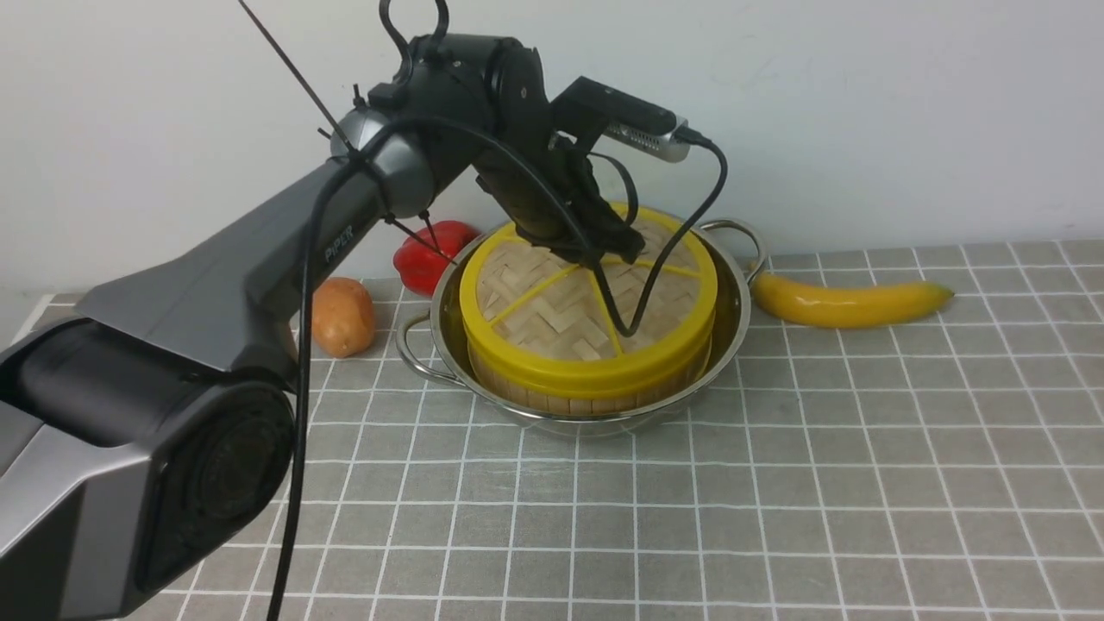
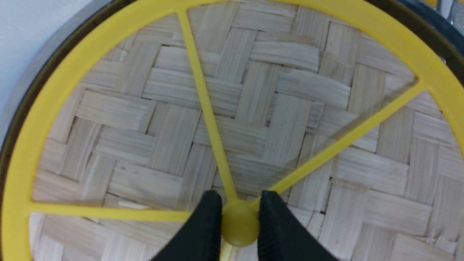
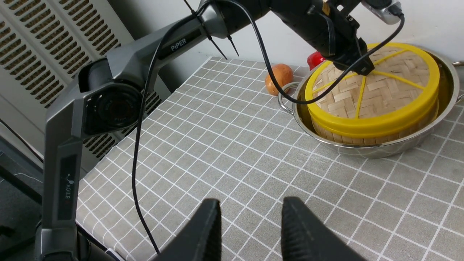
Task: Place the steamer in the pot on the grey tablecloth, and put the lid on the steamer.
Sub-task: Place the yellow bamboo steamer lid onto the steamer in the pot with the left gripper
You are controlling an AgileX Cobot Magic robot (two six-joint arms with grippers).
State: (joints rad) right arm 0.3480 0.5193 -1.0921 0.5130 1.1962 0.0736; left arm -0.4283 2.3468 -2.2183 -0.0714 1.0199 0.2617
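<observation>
Front view: the bamboo steamer [image 1: 569, 398] sits inside the stainless-steel pot [image 1: 738, 338], and the woven bamboo lid [image 1: 552, 297] lies over the steamer. The pot stands on the grey tablecloth [image 1: 776, 517], toward its far edge and nearer its left edge than its right. A red pepper [image 1: 429, 258] and an orange-brown vegetable [image 1: 342, 316] lie on the pot's left side; a yellow, banana-shaped item [image 1: 849, 301] lies just beside its right handle. These limit sideways clearance at pot level. The near part and right side of the cloth offer open room. Left wrist view: the left gripper [image 2: 240, 223] has its fingertips pinching the yellow knob at the lid's hub. The lid's rim lies within the dark inner wall of the pot. Right wrist view: the right gripper [image 3: 251, 210] has its fingers spread with nothing between them, in front of open cloth. The lid appears level and seated on the steamer wall, with no gap visible from this side. Judged status: steamer placement complete; lid placement essentially complete. Remaining: release the knob, raise the left gripper straight up to avoid dragging the lid, then withdraw clear of the pot rim.
</observation>
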